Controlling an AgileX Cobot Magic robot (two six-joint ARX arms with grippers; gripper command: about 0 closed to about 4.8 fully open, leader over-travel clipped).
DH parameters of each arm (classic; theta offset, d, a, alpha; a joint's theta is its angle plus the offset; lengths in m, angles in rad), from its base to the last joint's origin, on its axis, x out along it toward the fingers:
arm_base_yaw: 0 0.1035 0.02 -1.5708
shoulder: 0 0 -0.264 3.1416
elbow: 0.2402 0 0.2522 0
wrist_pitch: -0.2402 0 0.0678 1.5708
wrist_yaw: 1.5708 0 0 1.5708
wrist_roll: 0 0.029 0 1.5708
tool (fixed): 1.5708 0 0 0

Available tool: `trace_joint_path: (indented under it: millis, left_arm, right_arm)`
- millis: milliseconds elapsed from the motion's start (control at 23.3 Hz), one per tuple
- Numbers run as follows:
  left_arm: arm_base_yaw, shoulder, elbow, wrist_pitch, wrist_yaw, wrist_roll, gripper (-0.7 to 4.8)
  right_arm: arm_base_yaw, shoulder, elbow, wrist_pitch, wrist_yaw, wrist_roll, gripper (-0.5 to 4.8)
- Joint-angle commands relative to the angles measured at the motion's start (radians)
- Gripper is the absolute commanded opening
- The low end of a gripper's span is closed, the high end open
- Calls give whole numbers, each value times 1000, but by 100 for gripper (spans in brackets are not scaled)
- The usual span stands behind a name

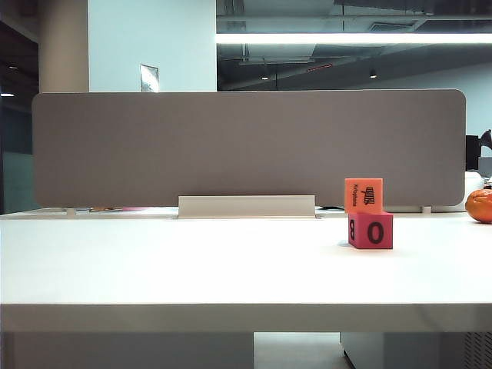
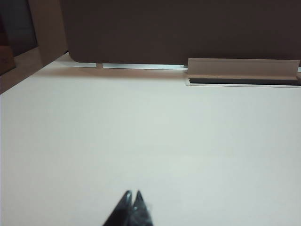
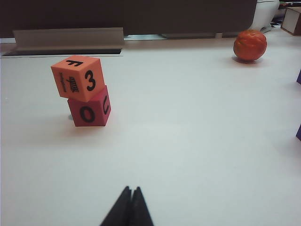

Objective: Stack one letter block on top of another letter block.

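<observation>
The orange block (image 3: 78, 77) is stacked on the red-pink block (image 3: 89, 112); the left gripper (image 2: 132, 195) and right gripper (image 3: 131, 190) are kept well above the worktop (image 1: 192, 261), jaws pressed together.

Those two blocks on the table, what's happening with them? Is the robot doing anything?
Nothing is handling them right now. The orange block sits stacked on the red-pink block, set slightly askew, on the white table. The left hand and right hand are both shut and empty, apart from the stack, well above bare table. An orange fruit lies off to the side, untouched.
</observation>
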Motion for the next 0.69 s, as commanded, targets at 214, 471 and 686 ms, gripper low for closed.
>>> trace_joint_path:
  millis: [214, 471, 686]
  left_arm:
    - [0, 1, 3, 7, 11, -3, -6]
    - [0, 1, 3, 7, 11, -3, -6]
    - [0, 1, 3, 7, 11, -3, -6]
  right_arm:
    - [1, -2, -6, 13, 2, 1, -1]
    - [1, -2, -6, 13, 2, 1, -1]
    - [1, -2, -6, 13, 2, 1, -1]
